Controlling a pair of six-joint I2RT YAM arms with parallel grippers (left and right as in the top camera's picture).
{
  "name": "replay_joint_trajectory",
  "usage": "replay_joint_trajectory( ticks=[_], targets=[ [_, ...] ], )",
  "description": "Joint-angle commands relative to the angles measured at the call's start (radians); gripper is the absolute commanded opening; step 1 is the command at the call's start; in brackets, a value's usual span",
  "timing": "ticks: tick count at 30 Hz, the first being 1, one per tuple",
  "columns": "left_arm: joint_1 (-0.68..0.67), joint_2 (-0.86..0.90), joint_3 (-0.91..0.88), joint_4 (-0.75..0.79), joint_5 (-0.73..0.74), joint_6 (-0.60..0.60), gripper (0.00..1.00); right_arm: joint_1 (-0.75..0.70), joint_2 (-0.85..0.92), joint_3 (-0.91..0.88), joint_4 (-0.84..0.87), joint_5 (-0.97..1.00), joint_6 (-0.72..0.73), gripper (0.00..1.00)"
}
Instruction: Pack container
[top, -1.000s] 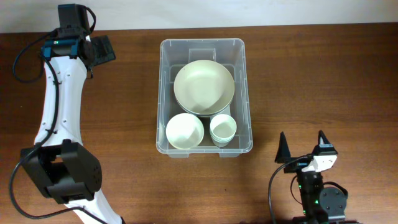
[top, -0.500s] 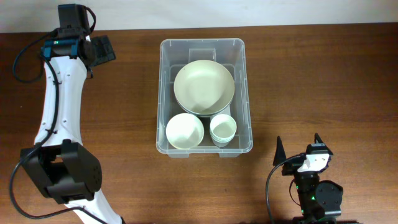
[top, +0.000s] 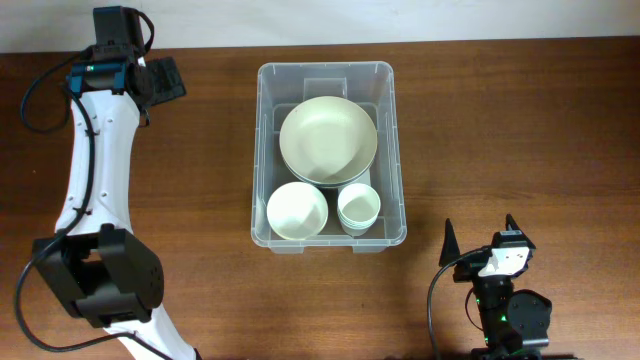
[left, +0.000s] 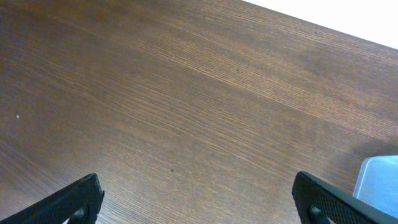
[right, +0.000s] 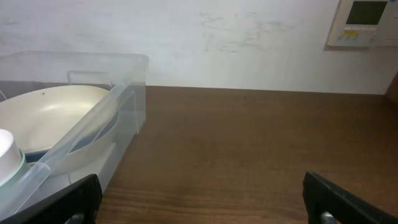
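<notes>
Overhead, left claw (top: 163, 80) and right claw (top: 480, 238) gape empty, well off the container (top: 325, 67).

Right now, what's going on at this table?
Nothing is being handled. The clear container sits mid-table with a large pale bowl, a smaller white bowl and a stack of small cups inside. Both grippers are open and empty. The left gripper is over bare table to the container's left, and the right gripper is near the front edge, to its right. Packing looks finished or paused.
</notes>
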Motion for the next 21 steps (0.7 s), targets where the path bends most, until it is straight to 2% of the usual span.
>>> replay_joint_trajectory(
  ticks=[1,18,21],
  targets=[
    [-0.001,-0.028,0.019,0.002,-0.004,-0.002,0.99,-0.007,-0.012,-0.005,-0.007,0.009,-0.002,0.99],
    [-0.001,-0.028,0.018,-0.003,-0.003,-0.002,0.99,-0.007,-0.012,-0.005,-0.007,0.009,-0.002,0.99],
    [-0.001,-0.059,0.018,-0.029,0.044,-0.002,0.99,-0.007,-0.012,-0.005,-0.007,0.009,-0.002,0.99]
  ],
)
